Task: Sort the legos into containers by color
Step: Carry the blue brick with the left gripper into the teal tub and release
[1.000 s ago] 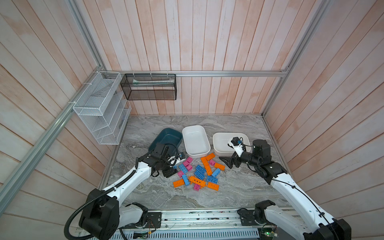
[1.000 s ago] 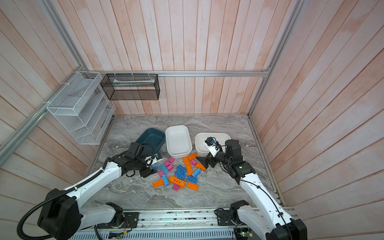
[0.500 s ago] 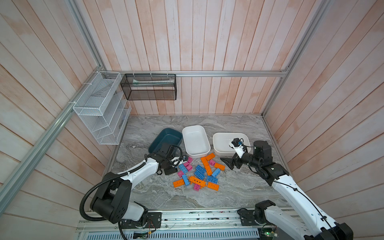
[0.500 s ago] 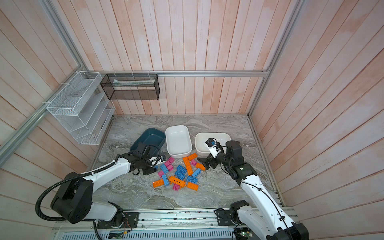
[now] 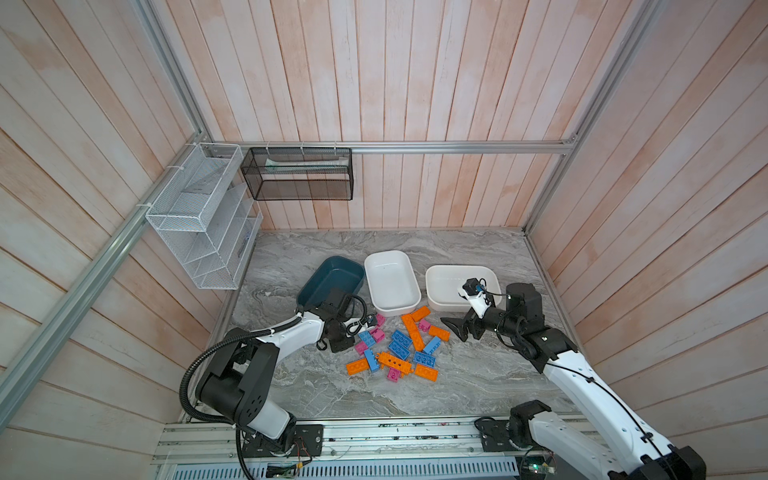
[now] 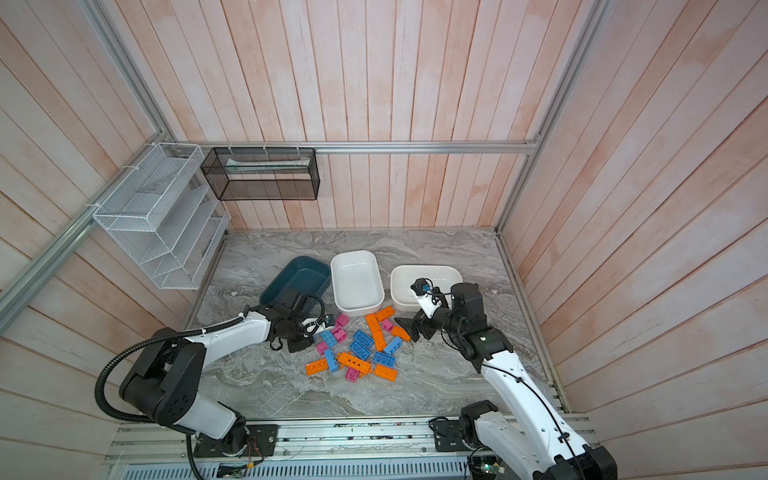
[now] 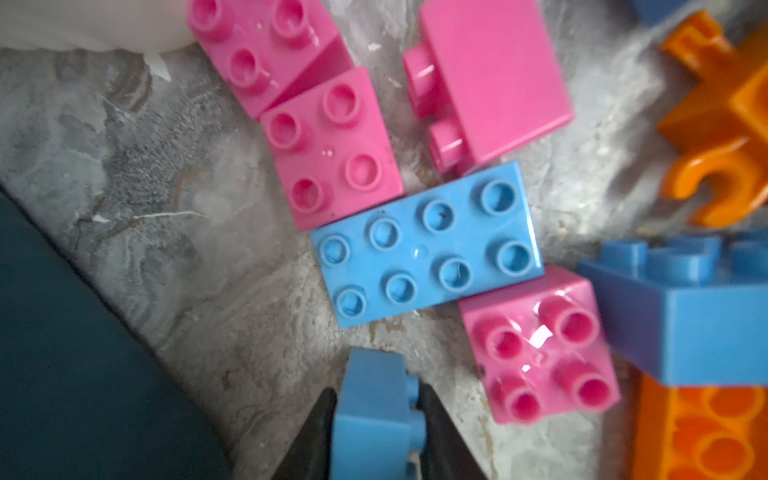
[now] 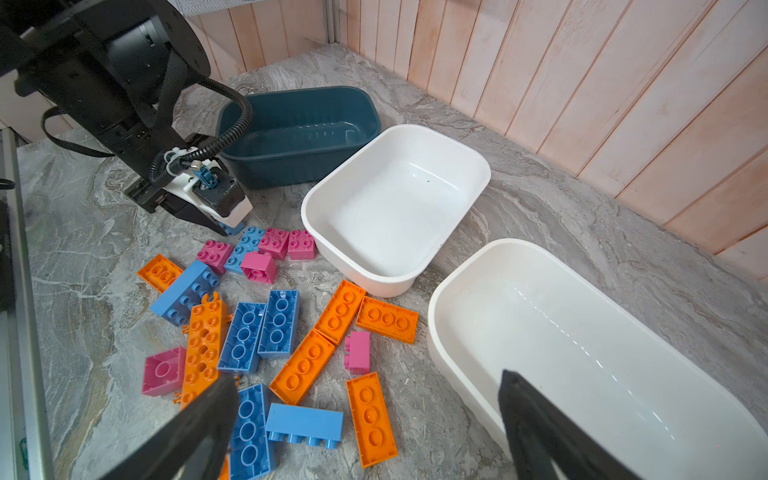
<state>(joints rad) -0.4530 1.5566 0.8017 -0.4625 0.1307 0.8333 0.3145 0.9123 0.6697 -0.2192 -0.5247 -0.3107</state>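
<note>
**Spotter:** What have you got on the left?

**Operator:** My left hand point(image 7: 376, 392) is clamped on a small blue studded plastic brick point(image 7: 374, 432). It sits sideways between the black fingers point(image 7: 316, 428), studs against one of them. I cannot tell whether it is clear of the grey marbled desk point(image 5: 374, 399).

**Spotter:** Where is that, exactly?

**Operator:** At the edge of the loose pile of blue, pink and orange plastic bricks point(image 5: 399, 349), on the side nearest the dark teal plastic tub point(image 5: 328, 274). Just past the fingers I see a flat blue eight-stud brick point(image 7: 426, 245) with pink four-stud cubes point(image 7: 332, 153) touching it.

**Spotter:** And the right?

**Operator:** My right hand point(image 8: 368, 377) hovers with its jaws wide apart at the pile's other side, in front of the right-hand white plastic tub point(image 5: 453, 278). The middle white plastic tub point(image 5: 390, 278) sits between that one and the teal one. All the other bricks lie on the desk outside the tubs, the long orange bar point(image 5: 395, 362) among them.
</note>
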